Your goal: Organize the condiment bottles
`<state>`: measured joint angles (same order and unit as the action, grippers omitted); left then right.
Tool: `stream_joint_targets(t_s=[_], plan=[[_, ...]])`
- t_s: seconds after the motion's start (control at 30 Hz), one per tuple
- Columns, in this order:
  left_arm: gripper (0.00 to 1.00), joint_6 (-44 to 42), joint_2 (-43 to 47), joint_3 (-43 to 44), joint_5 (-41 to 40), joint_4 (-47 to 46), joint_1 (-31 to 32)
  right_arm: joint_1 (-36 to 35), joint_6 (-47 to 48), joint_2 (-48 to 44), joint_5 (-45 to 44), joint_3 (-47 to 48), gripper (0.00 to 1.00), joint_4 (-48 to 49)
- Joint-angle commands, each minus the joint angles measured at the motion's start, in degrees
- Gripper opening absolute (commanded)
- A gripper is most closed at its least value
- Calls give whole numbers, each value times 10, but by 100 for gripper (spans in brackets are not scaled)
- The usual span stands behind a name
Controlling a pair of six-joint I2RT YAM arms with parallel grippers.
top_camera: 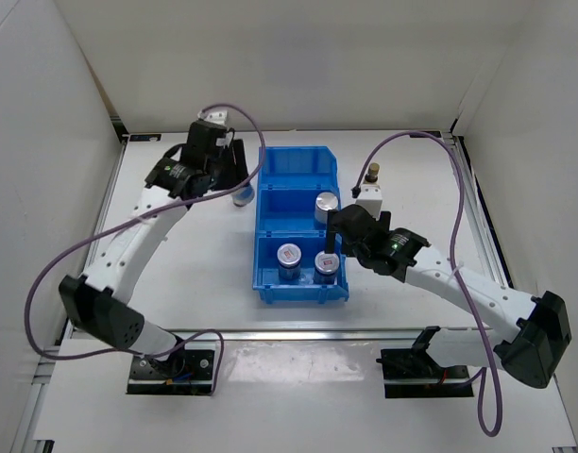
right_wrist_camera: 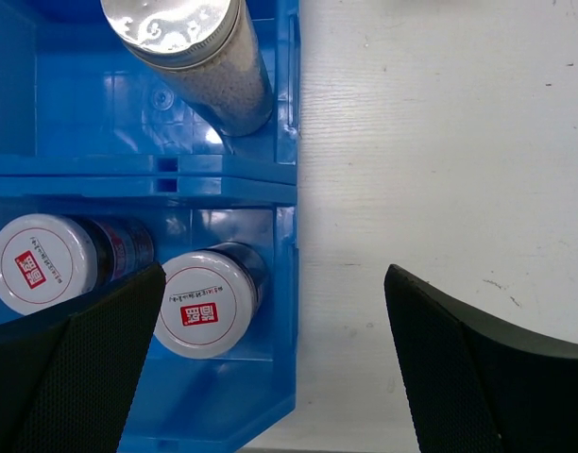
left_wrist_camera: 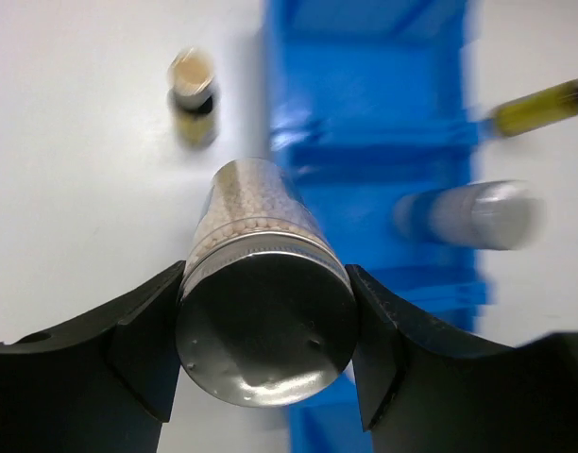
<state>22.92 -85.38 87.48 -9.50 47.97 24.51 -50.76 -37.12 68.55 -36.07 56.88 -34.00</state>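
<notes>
One silver-topped cylinder [left_wrist_camera: 265, 321] is the item in hand. It is held in the air above the table [top_camera: 195, 274] just beside the left wall of the blue bin [top_camera: 298, 160], level with the far and middle compartments, outside the bin.

Handling, judged:
- Rigid body, clear wall, packed with pale granules, so probably some weight for its size.
- Lid is smooth metal and likely slippery under hard pads.
- Tall for its footprint, so it should tip easily if pushed from one side.
- Best hold: at or just under the lid band, squeezed evenly from both sides and lifted straight up.

Left gripper [left_wrist_camera: 265, 274] is straddling the lid from above. The pads [left_wrist_camera: 147, 349] look pressed against opposite sides of the lid rim, with the cylinder centred between them. The jaws stand narrowed onto it. I cannot tell how firm the squeeze is, but the base has left the table.

Second cylinder [top_camera: 327, 205]: middle compartment, right side, upright. Two jars [right_wrist_camera: 206, 302] with red marks: near compartment, side by side. Far compartment shows nothing in it. Two amber bottles [left_wrist_camera: 193, 94] are out on the table, one left of the bin beyond the held cylinder, one off the bin's right side.

Right gripper [right_wrist_camera: 275, 283] has its jaws spread wide and carries nothing. It hangs over the bin's right wall at the near compartment.
</notes>
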Motion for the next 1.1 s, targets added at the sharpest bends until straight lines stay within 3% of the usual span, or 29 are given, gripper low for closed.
stream_joint_targets(t_s=[0.0,0.2,0.63,0.77,1.0,1.07], plan=[[42,2,52,84,4,-25,40,-2,-11,-20,-23,2,100,20],[40,2,-28,141,18,-25,91,-2,-29,-38,-29,-10,100,20],[38,13,-138,93,40,-74,103,-2,-35,-50,-35,-20,100,20],[45,13,-172,88,40,-74,108,-2,-35,-50,-35,-20,100,20],[80,13,-204,95,35,-74,108,-2,-35,-50,-35,-20,100,20],[83,13,-210,100,35,-74,108,-2,-35,-50,-35,-20,100,20]])
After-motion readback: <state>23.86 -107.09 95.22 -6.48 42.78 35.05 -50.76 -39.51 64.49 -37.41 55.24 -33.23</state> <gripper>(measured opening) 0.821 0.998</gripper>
